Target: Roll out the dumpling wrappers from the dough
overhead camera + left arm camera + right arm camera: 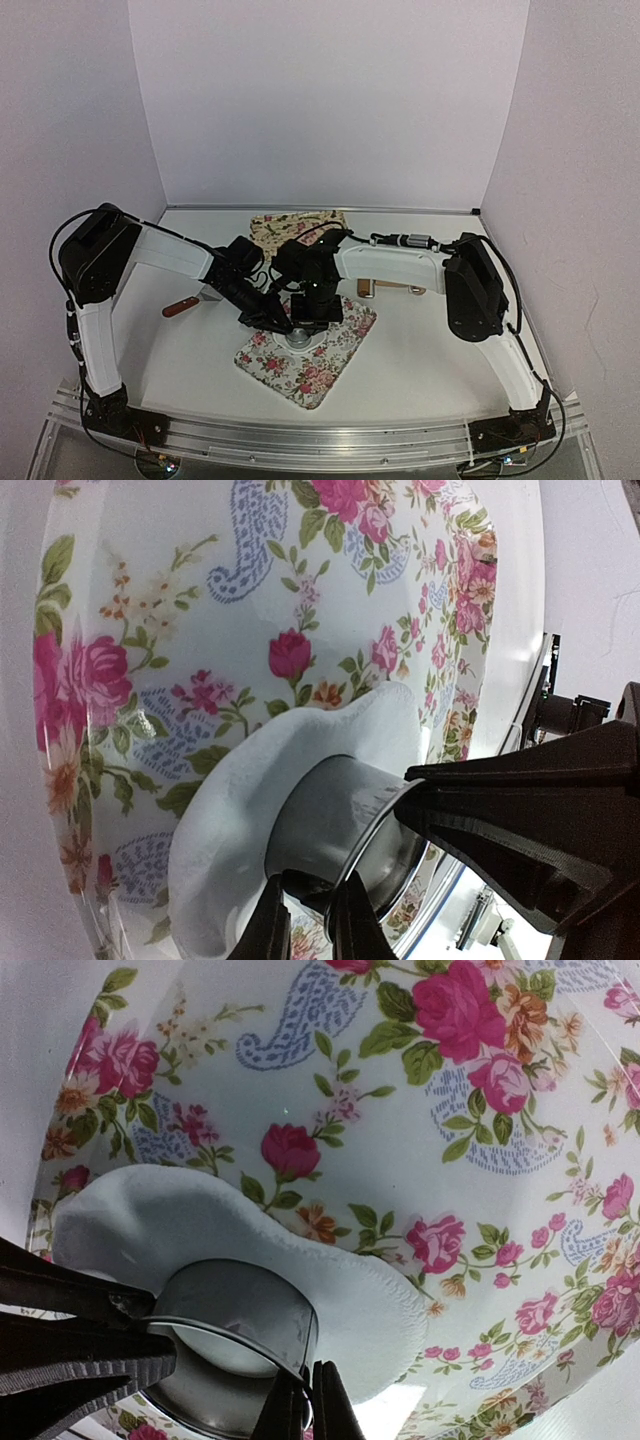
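Top external view: nearest, we are logging the flowered tray [300,378], with the flattened dough [200,1225] lying on it and the metal ring [240,1310] standing on the dough. We are finding the left gripper [312,925] narrow, pinching the ring's wall. The right gripper [308,1400] is pressing its jaws together at the ring's rim, with the wall between them. Farther back, a brown-handled tool [183,306] is lying to the left, and a second flowered tray [280,225] is sitting by the back wall.
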Controlling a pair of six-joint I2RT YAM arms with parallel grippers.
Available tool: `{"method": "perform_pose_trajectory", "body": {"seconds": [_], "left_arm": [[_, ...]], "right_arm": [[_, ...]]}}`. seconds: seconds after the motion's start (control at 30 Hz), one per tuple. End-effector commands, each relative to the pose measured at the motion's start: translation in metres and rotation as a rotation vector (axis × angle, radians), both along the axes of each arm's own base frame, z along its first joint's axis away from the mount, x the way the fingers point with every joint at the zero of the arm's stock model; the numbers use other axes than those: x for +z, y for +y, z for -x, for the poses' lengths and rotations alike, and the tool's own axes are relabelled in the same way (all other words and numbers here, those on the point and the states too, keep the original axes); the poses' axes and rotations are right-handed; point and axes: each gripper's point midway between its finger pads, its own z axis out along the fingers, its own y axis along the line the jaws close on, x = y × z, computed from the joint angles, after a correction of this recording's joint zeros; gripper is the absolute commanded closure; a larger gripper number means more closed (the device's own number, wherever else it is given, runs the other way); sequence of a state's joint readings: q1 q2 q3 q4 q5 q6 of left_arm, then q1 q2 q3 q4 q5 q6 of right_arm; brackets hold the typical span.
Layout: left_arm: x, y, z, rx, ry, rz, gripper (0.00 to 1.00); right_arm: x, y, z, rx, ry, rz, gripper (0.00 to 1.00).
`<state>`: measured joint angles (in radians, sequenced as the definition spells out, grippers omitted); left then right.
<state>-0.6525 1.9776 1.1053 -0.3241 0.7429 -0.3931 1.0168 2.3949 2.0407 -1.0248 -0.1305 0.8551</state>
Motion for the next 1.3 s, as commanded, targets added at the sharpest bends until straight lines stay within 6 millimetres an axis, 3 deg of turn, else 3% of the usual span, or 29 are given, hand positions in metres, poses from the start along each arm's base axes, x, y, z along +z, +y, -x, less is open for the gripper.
{"method": "perform_pose_trajectory", "body": {"seconds": [0.0,0.1,0.23,0.6,0.93,1.13,1.27], "left_arm": [[-0.107,0.086,0.034,0.043,0.090,-0.488,0.91],[-0.103,0.082,0.030,0.046,0.080,-0.476,0.91],[-0.082,0.067,0.014,0.062,0.041,-0.422,0.91],[-0.001,0.021,-0.033,0.103,-0.112,-0.219,0.87],[0.075,-0.005,-0.068,0.135,-0.255,-0.098,0.77],[0.097,-0.005,-0.071,0.142,-0.289,-0.082,0.72],[0.094,0.007,-0.064,0.156,-0.280,-0.132,0.70]], "right_arm": [[-0.104,-0.034,0.057,0.045,0.218,0.202,1.00],[-0.100,-0.033,0.055,0.045,0.209,0.196,1.00],[-0.083,-0.029,0.049,0.042,0.180,0.175,1.00],[-0.045,-0.023,0.037,0.066,0.117,0.157,1.00],[-0.034,-0.027,0.029,0.089,0.097,0.203,1.00],[-0.030,-0.030,0.021,0.084,0.085,0.212,1.00],[-0.029,-0.030,0.015,0.080,0.080,0.210,1.00]]}}
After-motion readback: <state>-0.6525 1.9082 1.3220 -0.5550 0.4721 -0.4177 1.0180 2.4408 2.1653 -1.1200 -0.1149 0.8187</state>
